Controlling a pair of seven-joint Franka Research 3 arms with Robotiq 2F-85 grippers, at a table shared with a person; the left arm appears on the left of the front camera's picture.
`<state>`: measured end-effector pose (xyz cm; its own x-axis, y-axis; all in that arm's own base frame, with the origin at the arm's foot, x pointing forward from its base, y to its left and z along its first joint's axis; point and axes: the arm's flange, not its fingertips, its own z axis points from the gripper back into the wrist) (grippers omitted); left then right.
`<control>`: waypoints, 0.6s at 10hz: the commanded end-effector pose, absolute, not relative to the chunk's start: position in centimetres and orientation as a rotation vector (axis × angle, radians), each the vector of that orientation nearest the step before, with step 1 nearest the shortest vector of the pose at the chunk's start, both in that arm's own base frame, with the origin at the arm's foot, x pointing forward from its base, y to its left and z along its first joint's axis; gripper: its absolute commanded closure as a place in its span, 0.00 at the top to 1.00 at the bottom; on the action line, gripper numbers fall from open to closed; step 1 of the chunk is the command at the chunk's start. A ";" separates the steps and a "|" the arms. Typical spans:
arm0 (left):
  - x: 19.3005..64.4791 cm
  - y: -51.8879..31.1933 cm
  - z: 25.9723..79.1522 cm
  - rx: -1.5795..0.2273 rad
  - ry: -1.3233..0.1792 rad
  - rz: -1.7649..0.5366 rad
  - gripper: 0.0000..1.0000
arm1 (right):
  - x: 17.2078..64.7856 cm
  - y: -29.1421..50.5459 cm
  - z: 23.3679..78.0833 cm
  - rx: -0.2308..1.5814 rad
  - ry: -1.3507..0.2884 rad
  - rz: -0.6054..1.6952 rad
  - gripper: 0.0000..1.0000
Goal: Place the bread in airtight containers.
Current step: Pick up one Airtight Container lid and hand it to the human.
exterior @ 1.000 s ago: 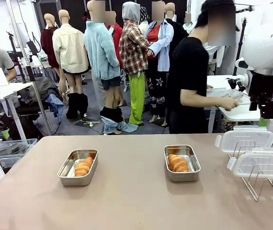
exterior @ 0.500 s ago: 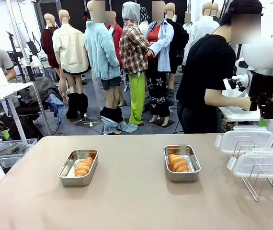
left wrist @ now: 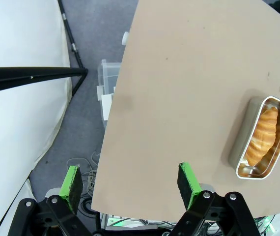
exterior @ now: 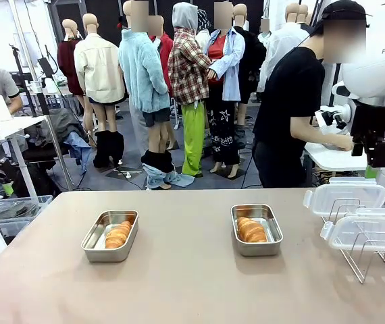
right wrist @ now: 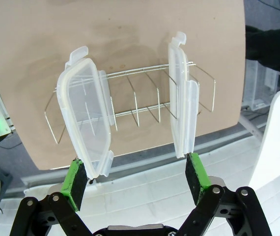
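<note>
Two small steel containers stand on the tan table, the left one [exterior: 107, 254] and the right one [exterior: 259, 249]. Each holds one golden bread roll: the left roll [exterior: 118, 234] and the right roll [exterior: 251, 229]. My left gripper [left wrist: 130, 182] hangs open high over the table's left edge; the left container [left wrist: 238, 143] with its roll [left wrist: 263, 135] lies off to one side of it. My right gripper [right wrist: 137, 174] is open above two clear lids, one [right wrist: 86, 115] and the other [right wrist: 182, 101], which stand upright in a wire rack [right wrist: 140, 93]. Nothing is held.
The wire rack [exterior: 371, 260] with the lids [exterior: 344, 198] takes up the table's right end. A person [exterior: 294, 115] stands beyond the far right corner, bent over a white side table. Clear bins [left wrist: 105, 83] sit on the floor off the left edge.
The person in the background has stepped to the right and leaned over the side table. Both arms, the containers and the lids have stayed still.
</note>
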<state>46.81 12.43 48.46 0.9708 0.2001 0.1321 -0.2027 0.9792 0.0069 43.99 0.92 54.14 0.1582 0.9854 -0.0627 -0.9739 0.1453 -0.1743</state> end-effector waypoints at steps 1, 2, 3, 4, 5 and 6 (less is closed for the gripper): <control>46.8 12.5 48.4 0.020 -0.132 0.206 1.00 | 44.1 1.0 54.1 -0.195 -0.082 1.403 1.00; 46.8 12.5 48.4 0.020 -0.132 0.206 1.00 | 44.1 1.0 54.1 -0.195 -0.082 1.403 1.00; 46.8 12.5 48.4 0.020 -0.132 0.206 1.00 | 44.1 1.0 54.1 -0.195 -0.082 1.403 1.00; 46.8 12.5 48.4 0.020 -0.132 0.206 1.00 | 44.1 1.0 54.1 -0.195 -0.082 1.403 1.00; 46.8 12.5 48.4 0.020 -0.132 0.206 1.00 | 44.1 1.0 54.1 -0.195 -0.082 1.403 1.00; 46.8 12.5 48.4 0.020 -0.132 0.206 1.00 | 44.1 1.0 54.1 -0.195 -0.082 1.403 1.00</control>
<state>46.81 12.43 48.46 0.9708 0.2001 0.1321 -0.2027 0.9792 0.0069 43.99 0.92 54.14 0.1582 0.9854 -0.0627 -0.9739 0.1453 -0.1743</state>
